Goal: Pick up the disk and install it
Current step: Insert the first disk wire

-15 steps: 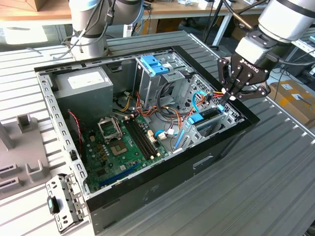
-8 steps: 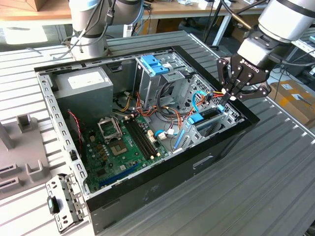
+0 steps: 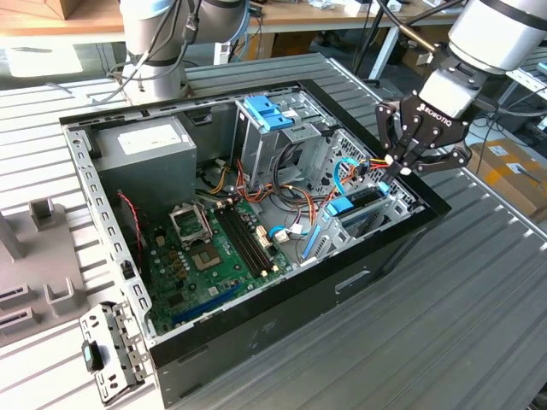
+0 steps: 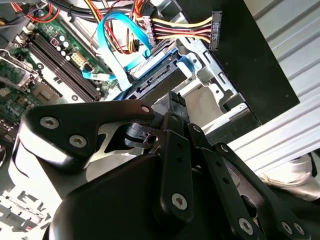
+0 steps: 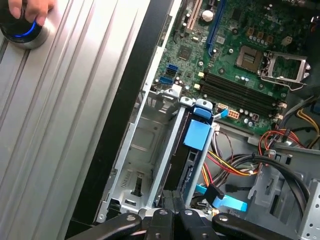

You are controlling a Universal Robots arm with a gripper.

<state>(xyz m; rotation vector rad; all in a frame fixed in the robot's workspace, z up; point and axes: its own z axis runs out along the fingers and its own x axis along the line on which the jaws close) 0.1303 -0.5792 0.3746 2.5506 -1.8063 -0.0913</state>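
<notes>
Gripper (image 3: pixel 402 165) over the disk (image 5: pixel 192 150) — first wrist view adds a hand (image 5: pixel 27 9).

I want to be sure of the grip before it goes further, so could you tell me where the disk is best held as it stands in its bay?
Probably by the exposed connector edge of the disk, coming from above the open case. It stands on edge in the drive cage, so its faces and blue rails are hemmed in; only that edge stays free. The gripper is already there.

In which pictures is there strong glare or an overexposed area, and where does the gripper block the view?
Exterior view: even light, pale glare on the ribbed table. Second wrist view: the table's strip washes out white; the gripper covers the lower half. First wrist view: sheen on the table.
</notes>
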